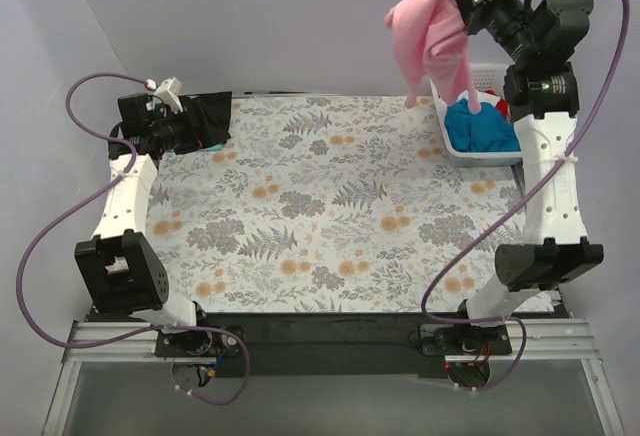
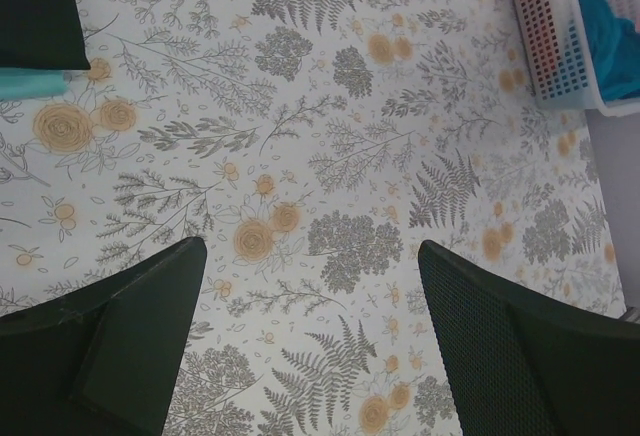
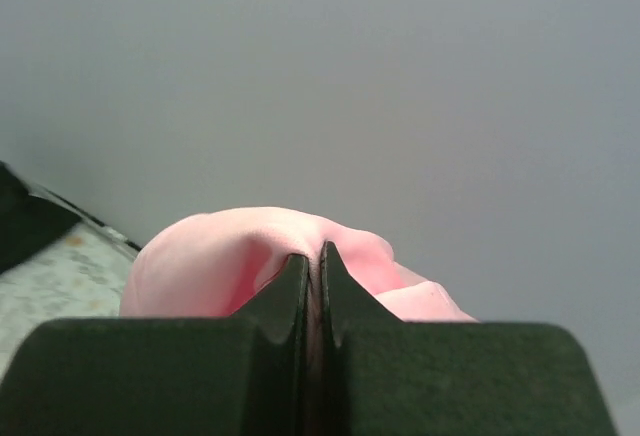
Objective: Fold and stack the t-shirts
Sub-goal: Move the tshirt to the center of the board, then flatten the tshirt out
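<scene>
Now | right end effector clamps pink t-shirt aloft | left end effector spread

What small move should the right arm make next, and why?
Probably swing left and lower the pink shirt onto the tablecloth: the right gripper is shut on it, and it hangs high over the basket, not yet spread for folding.

Your right gripper is holding soft pink cloth t-shirt high, dangling over white plastic lattice basket; blue cloth t-shirt is lying inside. Black cloth t-shirt is resting far-left on grey-and-orange floral tablecloth.
</scene>
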Robot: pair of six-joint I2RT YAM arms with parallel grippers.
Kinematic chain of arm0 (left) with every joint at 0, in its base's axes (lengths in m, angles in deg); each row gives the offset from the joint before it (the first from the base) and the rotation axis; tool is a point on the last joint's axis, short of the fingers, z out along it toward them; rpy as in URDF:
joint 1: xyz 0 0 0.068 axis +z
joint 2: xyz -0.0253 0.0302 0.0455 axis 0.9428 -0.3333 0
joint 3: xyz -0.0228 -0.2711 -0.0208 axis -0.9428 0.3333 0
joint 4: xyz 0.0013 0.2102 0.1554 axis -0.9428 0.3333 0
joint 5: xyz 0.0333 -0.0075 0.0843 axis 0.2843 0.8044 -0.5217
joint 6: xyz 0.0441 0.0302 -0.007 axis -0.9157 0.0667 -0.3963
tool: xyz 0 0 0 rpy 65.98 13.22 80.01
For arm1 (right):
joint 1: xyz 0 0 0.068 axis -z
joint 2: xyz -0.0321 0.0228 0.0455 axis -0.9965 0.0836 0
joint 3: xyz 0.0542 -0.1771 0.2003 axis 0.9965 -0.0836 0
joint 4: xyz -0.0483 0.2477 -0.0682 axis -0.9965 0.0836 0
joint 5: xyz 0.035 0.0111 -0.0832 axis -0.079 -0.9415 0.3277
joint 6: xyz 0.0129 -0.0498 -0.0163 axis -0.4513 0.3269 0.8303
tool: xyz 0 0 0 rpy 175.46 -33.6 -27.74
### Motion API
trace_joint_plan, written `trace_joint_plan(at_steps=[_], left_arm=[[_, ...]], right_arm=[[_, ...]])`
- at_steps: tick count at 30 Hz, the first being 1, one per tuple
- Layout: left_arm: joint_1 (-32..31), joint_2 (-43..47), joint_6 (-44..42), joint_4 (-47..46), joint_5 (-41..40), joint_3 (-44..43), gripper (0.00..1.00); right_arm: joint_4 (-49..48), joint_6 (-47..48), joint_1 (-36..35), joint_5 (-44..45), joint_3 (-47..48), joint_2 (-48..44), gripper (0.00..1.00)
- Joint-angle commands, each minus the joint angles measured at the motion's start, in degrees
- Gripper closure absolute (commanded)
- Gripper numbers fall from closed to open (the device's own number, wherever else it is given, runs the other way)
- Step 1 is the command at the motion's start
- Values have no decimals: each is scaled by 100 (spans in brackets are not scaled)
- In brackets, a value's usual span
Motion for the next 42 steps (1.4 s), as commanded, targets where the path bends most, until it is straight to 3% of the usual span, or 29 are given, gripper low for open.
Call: trace_joint_plan(at_steps=[1,5,6,7,8,9,10,12,15,17,19,24,26,30,34,42], left_arm=[[6,565,88,-171,438,20,14],[15,785,36,-154,491,108,14],[15,829,9,-110,491,117,14],[24,882,-61,-84,535,125,13],[24,969,-131,-22,553,143,12],[24,1022,-184,22,570,178,12],[24,1066,-245,57,579,196,11],[24,1207,-631,224,632,266,11],[24,1374,-1412,575,588,415,11],[24,1462,-2053,864,553,512,11],[24,1550,-2424,1006,395,722,11],[-116,1428,-4382,2236,746,907,14],[-484,1436,-4657,2369,659,1248,19],[-1548,1726,-4562,1203,44,2224,24],[-2373,1367,-4342,-90,-526,2499,28],[-2780,-266,-4271,-1796,-1485,2165,32]], right_arm=[[-391,-231,-728,-471,-47,-558,99],[-329,-415,-1264,-392,-239,-779,99],[-312,-424,-1300,-418,-580,-840,86],[-312,-320,-1309,-453,-853,-980,67],[-286,-241,-1309,-366,-1134,-1051,23],[-224,-127,-1300,-244,-1781,-1138,8],[-102,318,-1300,227,-2048,-1157,2],[180,585,-1161,757,-2759,-1113,2],[793,709,-897,874,-3157,-1034,2],[1461,840,-887,59,-3193,-999,7],[1946,797,-1045,-398,-3604,-1078,7],[2772,1253,-1703,-830,-4431,-1166,12],[2975,1289,-1853,-928,-4922,-1166,17],[2827,1202,-2205,-753,-5592,-991,20],[2536,921,-2232,-358,-5742,-473,26],[1808,288,-2232,12,-5523,423,31]])
